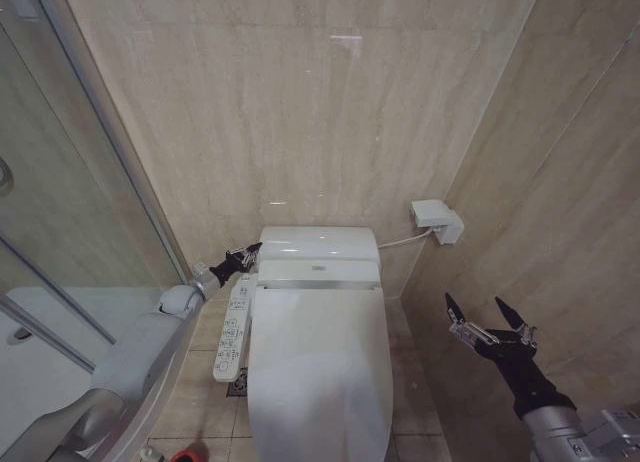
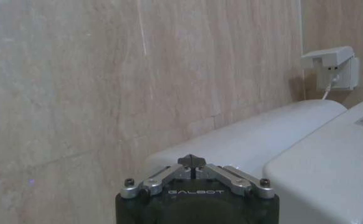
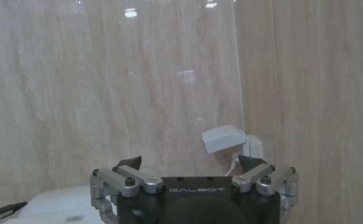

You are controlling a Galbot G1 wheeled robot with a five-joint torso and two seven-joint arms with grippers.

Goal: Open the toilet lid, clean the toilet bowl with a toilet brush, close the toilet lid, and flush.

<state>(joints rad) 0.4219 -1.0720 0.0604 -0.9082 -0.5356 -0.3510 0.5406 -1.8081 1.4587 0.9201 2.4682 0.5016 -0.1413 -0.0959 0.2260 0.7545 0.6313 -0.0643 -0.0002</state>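
Shower glass (image 1: pixel 70 232): tall pane at the far left of the head view, with the white shower tray (image 1: pixel 30 382) below it.
Red holder (image 1: pixel 185 450): small red object on the floor tiles at the lower edge, left of the toilet; the toilet brush cannot be made out.
Left arm: reaches forward and up from the lower left, elbow low beside the glass, forearm stretched toward the back of the toilet.
Left pincer (image 1: pixel 245 254): closed to a point, its tips at the left end of the toilet tank (image 1: pixel 320 244) — whether it presses anything cannot be told. The left wrist view shows the same pincer (image 2: pixel 192 161) with its fingers folded together just before the tank (image 2: pixel 250 135), the tiled wall close behind.
Control panel (image 1: pixel 233 332): long white strip with buttons, along the toilet's left side, just below the left pincer.
Toilet lid (image 1: pixel 320 372): down, lying flat and covering the toilet bowl, glossy white, in the middle of the head view; the bowl's inside is hidden under it.
Wall socket (image 1: pixel 438 220): white box on the wall right of the tank, a white cable running from it toward the toilet; also seen at (image 2: pixel 332 65) and (image 3: pixel 231 140).
Right arm: comes in from the lower right corner, forearm angled up and inward, well apart from the toilet.
Right pincer (image 1: pixel 490 317): spread wide, 2 dark fingertips apart, holding nothing, in the air beside the right wall. In the right wrist view the pincer (image 3: pixel 190 165) gapes toward the wall socket.
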